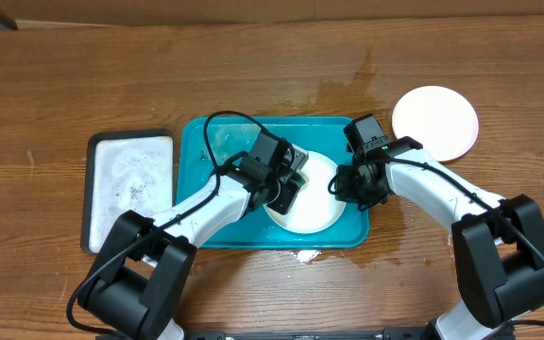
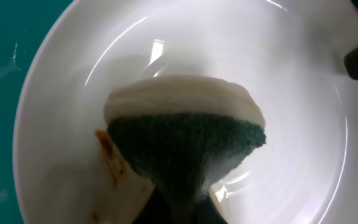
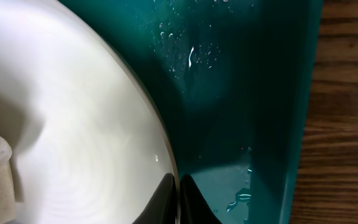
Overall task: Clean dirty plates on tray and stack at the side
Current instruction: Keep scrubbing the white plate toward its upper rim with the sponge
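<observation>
A white plate (image 1: 321,215) lies in the teal tray (image 1: 196,142), towards its right end. My left gripper (image 1: 286,186) is shut on a sponge (image 2: 185,134), white on top with a green scouring face, pressed onto the plate (image 2: 291,81). A brown smear (image 2: 107,152) sits just left of the sponge. My right gripper (image 1: 346,184) is shut on the plate's right rim, one finger inside the plate (image 3: 73,124) and one outside over the tray floor (image 3: 241,93); the closed tips (image 3: 178,199) pinch the edge. Another pale plate (image 1: 434,123) rests on the table at the right.
A smaller black-rimmed white tray (image 1: 130,184) with foamy residue lies left of the teal tray. Wet patches darken the wood (image 1: 348,85) behind the tray. Water drops (image 3: 191,56) dot the tray floor. A white scrap (image 1: 308,255) lies by the tray's front edge.
</observation>
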